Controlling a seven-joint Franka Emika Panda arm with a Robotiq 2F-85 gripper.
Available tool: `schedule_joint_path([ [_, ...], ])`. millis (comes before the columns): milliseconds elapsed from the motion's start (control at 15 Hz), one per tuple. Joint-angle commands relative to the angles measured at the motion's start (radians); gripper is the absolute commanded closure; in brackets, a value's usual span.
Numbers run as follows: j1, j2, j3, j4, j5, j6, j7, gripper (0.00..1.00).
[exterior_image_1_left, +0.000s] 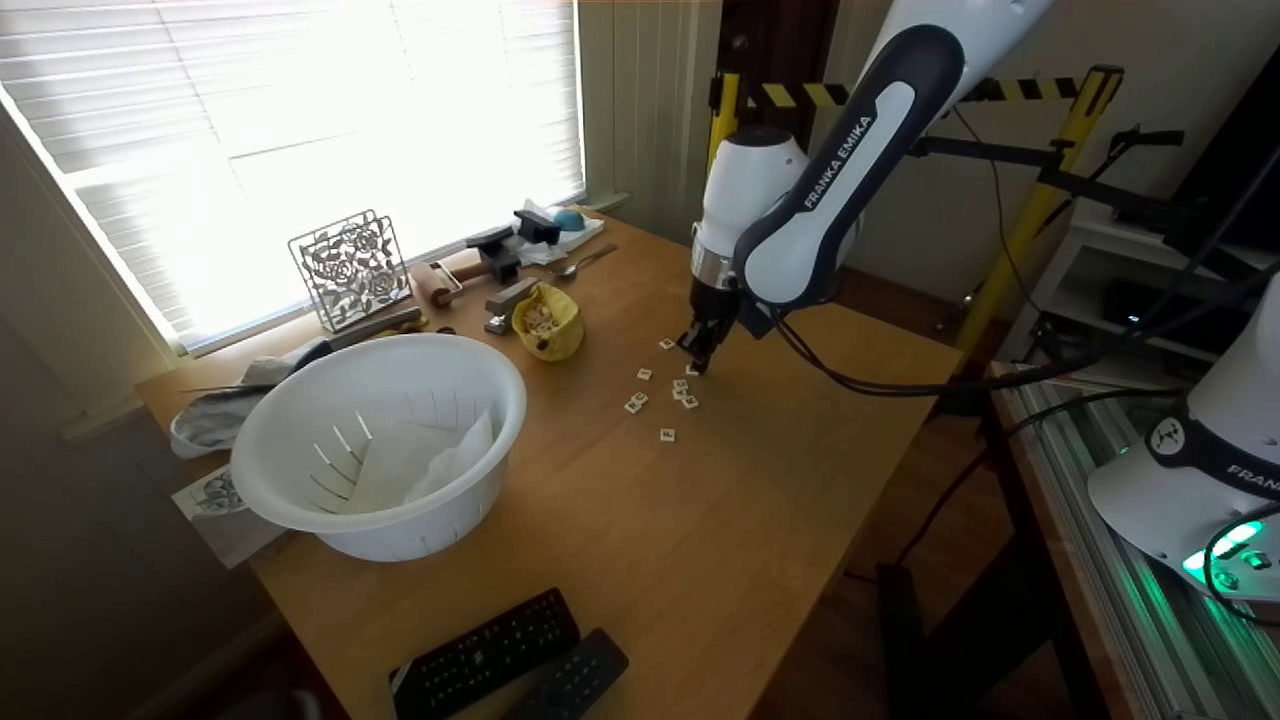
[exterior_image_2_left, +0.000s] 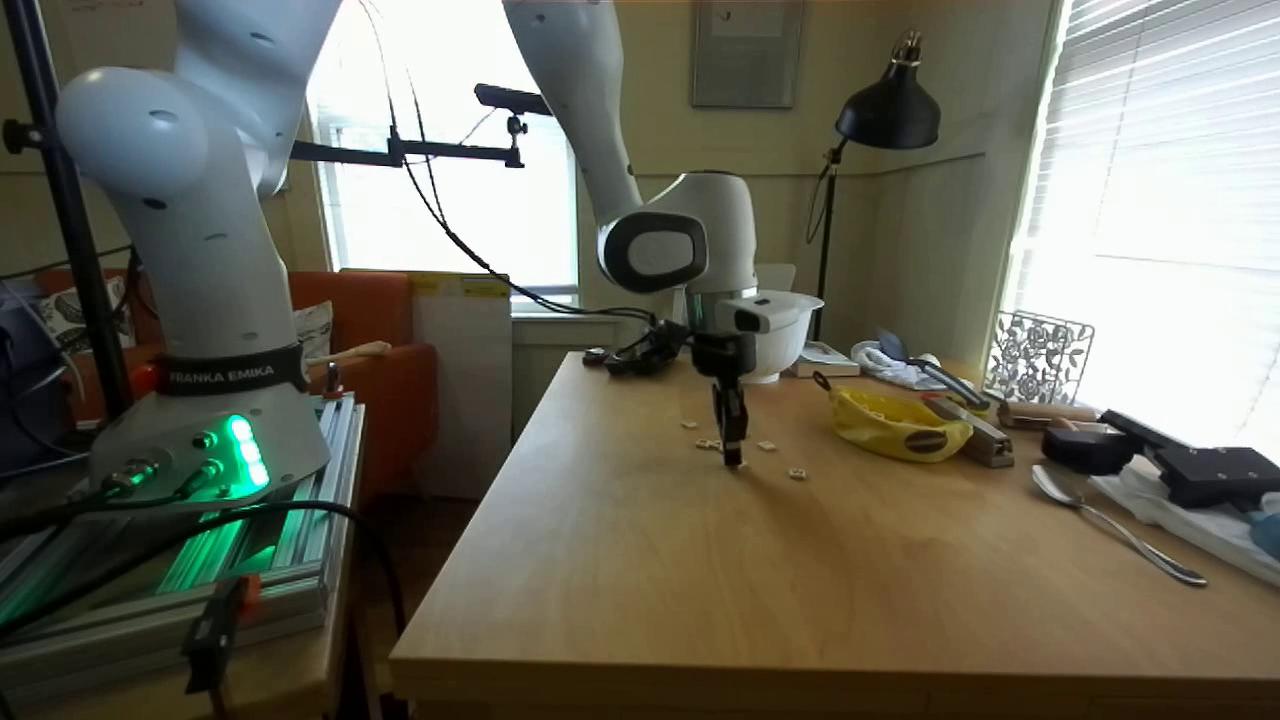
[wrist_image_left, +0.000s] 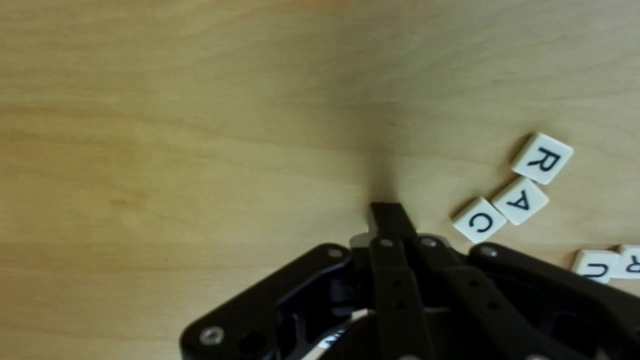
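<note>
I'd guess you're partway: three small square white tiles (wrist_image_left: 520, 200) with black letters already sit touching in a slanted row on your light-brown wooden table (wrist_image_left: 150, 150); other tiles (exterior_image_1_left: 667, 435) are scattered, likely still left to do. Your black two-finger gripper (wrist_image_left: 389, 215) is just beside the row, squeezed together, nothing visibly pinched. Letters look crisp, face up.

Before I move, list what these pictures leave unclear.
White letter tile, wrist view: letter partly covered by jointed black fingers.
Smaller black oblong remote, an exterior view: cut off by bottom edge.
Pale pieces in yellow banana-shaped fabric pouch, an exterior view: details too small.
</note>
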Motion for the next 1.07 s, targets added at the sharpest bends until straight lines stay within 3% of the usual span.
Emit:
schedule_joint_path([
  [0,0.003,0.015,-0.001,0.010,0.005,-0.011,-0.009,1.00],
  [1000,-0.183,0.014,0.179,0.025,-0.039,-0.019,-0.494,1.00],
])
